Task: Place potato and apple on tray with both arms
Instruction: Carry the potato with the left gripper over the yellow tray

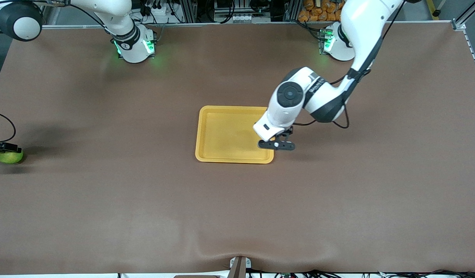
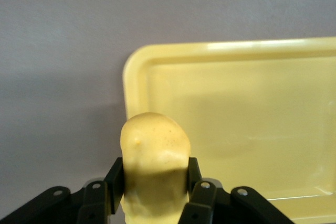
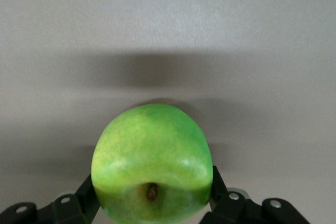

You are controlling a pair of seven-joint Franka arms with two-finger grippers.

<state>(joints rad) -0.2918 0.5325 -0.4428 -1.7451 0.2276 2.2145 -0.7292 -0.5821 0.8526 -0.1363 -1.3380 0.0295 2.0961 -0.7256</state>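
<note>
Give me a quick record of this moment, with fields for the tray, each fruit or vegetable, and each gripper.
tray: on the table, nothing lying in it
potato: held by the left gripper, over the tray's rim at the left arm's end
apple: between the right gripper jaws, at the right arm's end of the table
left gripper: shut on potato
right gripper: shut on apple

Yellow potato point(image 2: 155, 161) held over tray point(image 1: 222, 133) edge; green apple point(image 3: 152, 174) gripped, table's right-arm end.
</note>
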